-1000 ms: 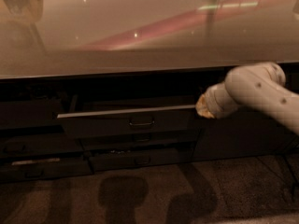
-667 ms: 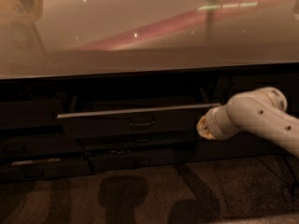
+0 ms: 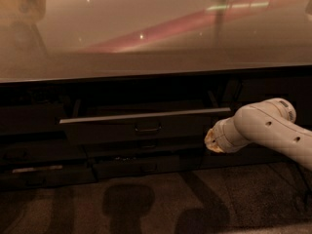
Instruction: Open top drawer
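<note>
One top drawer (image 3: 107, 130) stands partly open under desk (image 3: 146, 43), handle (image 3: 147, 129) centred on front. Hand (image 3: 213, 141) just beside drawer's right end, slightly lower, apart from handle; whether open or closed, cannot tell.

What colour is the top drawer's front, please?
Top drawer front: dark grey, camera view; gripper near its lower right corner.
</note>
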Available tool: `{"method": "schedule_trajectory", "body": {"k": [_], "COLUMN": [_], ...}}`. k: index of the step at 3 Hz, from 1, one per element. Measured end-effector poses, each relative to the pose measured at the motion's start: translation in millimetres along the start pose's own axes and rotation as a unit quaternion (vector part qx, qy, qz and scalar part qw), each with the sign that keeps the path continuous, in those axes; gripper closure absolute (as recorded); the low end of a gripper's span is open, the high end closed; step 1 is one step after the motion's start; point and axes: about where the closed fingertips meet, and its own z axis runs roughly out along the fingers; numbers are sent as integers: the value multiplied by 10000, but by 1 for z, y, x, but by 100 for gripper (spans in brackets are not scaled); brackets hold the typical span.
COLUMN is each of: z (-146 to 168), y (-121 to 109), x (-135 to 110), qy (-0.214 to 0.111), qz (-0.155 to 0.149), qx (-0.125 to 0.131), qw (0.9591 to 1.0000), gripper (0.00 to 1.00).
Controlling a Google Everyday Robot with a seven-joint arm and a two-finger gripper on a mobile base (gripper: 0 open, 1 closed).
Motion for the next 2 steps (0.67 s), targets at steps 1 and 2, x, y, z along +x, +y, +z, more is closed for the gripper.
{"method": "schedule_trajectory", "body": {"k": [1,2], "z": [6,3], "y": [-8,-28], "x": [3,2], "qy": [-74,-132], "qz": [88,168], "qx": [-100,-61], "qw": [9999,9998], "gripper": [35,22]}}
